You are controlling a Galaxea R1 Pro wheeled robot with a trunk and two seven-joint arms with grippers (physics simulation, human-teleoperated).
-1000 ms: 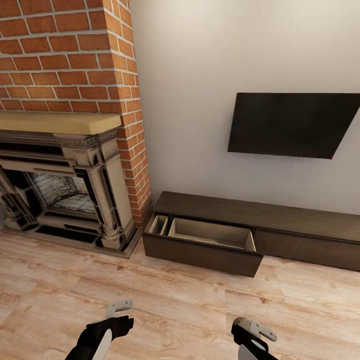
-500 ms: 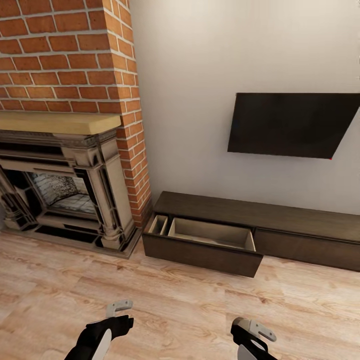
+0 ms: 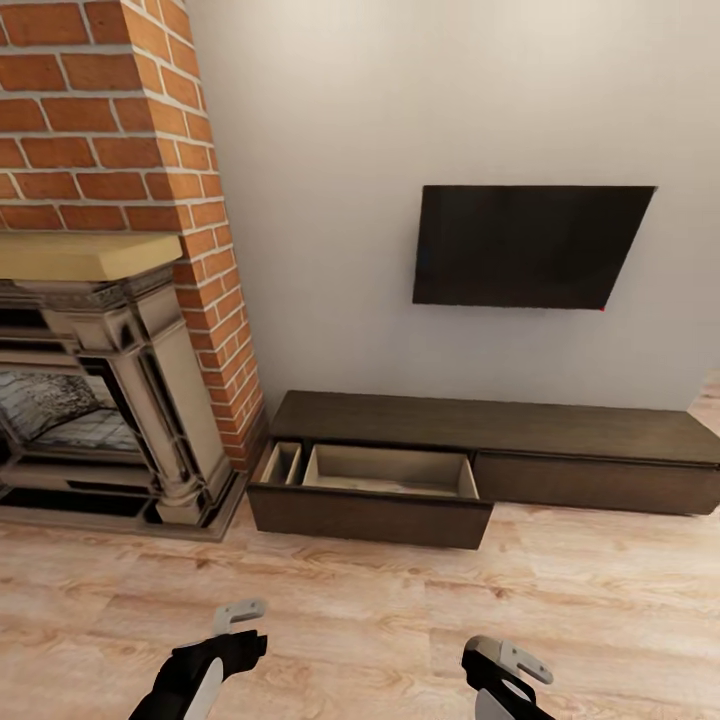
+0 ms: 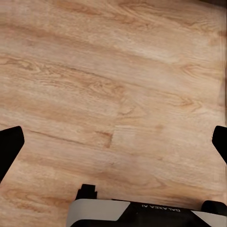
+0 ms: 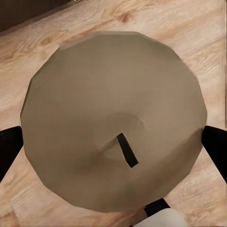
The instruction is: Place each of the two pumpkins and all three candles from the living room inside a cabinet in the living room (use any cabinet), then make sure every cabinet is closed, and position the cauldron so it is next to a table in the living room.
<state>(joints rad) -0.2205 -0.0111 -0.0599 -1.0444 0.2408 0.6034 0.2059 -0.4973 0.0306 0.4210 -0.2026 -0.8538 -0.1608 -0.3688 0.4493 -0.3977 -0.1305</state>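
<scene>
Head view: the cabinet (image 3: 470,450) sits low against the white wall, just right of the brick fireplace (image 3: 95,300), under a wall-mounted dark TV (image 3: 525,245). Its left drawer (image 3: 370,490) is pulled out, pale beige inside with a narrow divider compartment at the left end; I see nothing in it from here. The right drawer front is flush. Both arms are low at the frame bottom over the plank floor (image 3: 560,610), well short of the cabinet.

Right wrist view: the right end effector (image 5: 113,142) holds a candle (image 5: 113,118), beige-grey top and dark wick facing the camera, black fingers (image 5: 9,146) at either side of it.

Left wrist view: the left end effector (image 4: 113,144) is spread wide, fingertips at the frame edges, bare floor between them, carrying nothing.
</scene>
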